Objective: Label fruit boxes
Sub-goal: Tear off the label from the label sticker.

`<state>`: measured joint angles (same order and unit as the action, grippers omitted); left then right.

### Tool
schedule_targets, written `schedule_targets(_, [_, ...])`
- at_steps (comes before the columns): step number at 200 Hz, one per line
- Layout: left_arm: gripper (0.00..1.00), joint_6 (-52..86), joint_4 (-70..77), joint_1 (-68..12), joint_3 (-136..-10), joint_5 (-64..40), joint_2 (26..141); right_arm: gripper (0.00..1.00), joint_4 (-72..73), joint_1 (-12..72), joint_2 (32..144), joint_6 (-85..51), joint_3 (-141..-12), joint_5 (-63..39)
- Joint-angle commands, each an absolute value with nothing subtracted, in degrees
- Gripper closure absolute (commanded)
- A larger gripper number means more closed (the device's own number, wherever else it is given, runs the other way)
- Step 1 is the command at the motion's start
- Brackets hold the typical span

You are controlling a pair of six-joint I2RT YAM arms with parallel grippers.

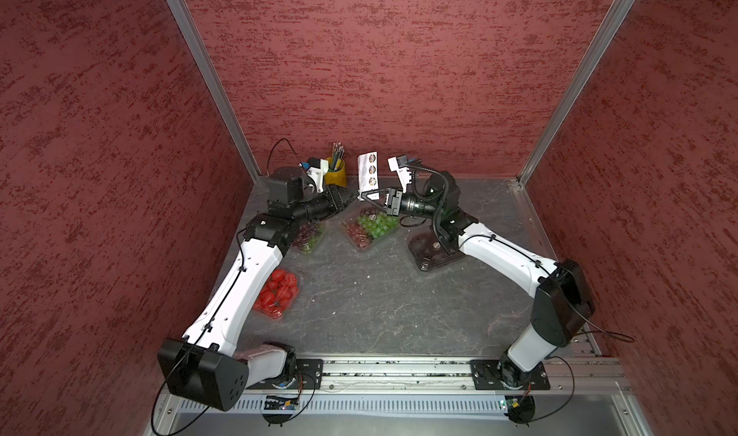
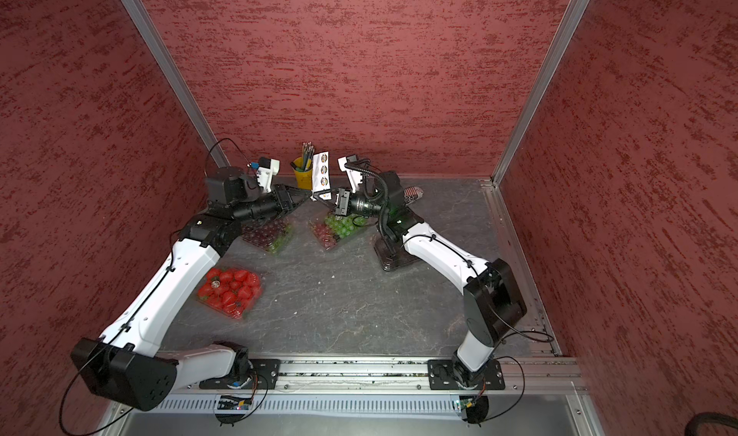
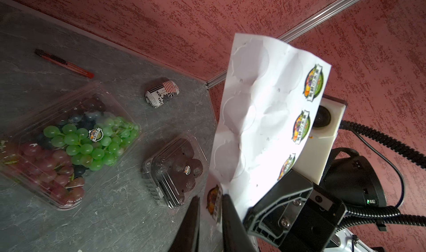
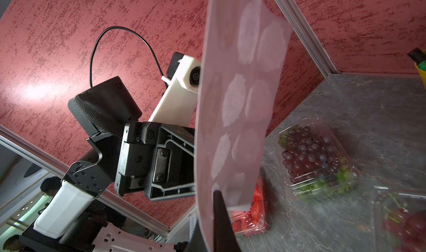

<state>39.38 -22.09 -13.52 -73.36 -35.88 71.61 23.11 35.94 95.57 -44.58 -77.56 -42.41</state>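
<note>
- Red, rough-plastered walls (image 1: 399, 75) close the cell on three sides. Slanting aluminium posts (image 1: 207, 78) join them at the back corners.
- The tabletop (image 1: 359, 318) is grey and matte, veined like slate, with a few pale specks.
- Along its near edge an aluminium rail (image 1: 399, 368) carries both arm bases.
- Farthest left, the strawberry punnet (image 1: 277, 294) lies flat on the slate, partly hidden by the left forearm in a top view.
- Behind it, the dark red grape punnet (image 1: 309, 238) sits beneath the left wrist.
- Against the back wall stands a yellow pencil cup (image 1: 335, 174), upright and full of pencils.
- The left gripper (image 1: 353, 198) hangs above the table between the two grape boxes, pointing right. In the left wrist view its jaws stand a little apart, with a printed round sticker (image 3: 214, 201) at the sheet's lower corner between them. Whether they touch it I cannot tell.
- The white sticker sheet (image 1: 367, 170) stands upright in the air, with three printed stickers down one edge and bare rounds elsewhere.
- The right gripper (image 1: 365, 199) is clamped on the sheet's lower edge.
- Below it, the green-and-red grape punnet (image 1: 371, 226) bears a round label (image 3: 95, 134) on its lid.
- Right of that, the black-tray punnet (image 1: 433, 252) of dark fruit lies partly under the right arm, with a small label (image 3: 187, 170) on its lid.
- Further back, a newsprint-patterned bundle (image 2: 413, 193) lies on the slate, and a red-and-black pen (image 3: 64, 62) lies near the wall.
</note>
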Motion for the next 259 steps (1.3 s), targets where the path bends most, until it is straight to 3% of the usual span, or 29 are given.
schedule_targets(1, [0.82, 38.76, -21.42, -13.71, -74.86, -35.82, 71.81, 1.00, 25.22, 36.43, 94.15, -44.92, -78.11, -43.51])
schedule_targets(16, [0.86, 38.97, -20.67, -13.71, -74.71, -36.19, 71.72, 1.00, 25.22, 36.48, 94.14, -44.91, -78.13, -43.42])
schedule_targets(39, [1.00, 39.02, -20.44, -13.69, -74.52, -36.21, 71.65, 1.00, 25.14, 36.47, 94.22, -44.82, -78.13, -43.24])
schedule_targets(259, [1.00, 40.55, -21.24, -8.98, -72.08, -36.65, 68.47, 1.00, 22.14, 35.95, 93.82, -43.33, -77.09, -37.62])
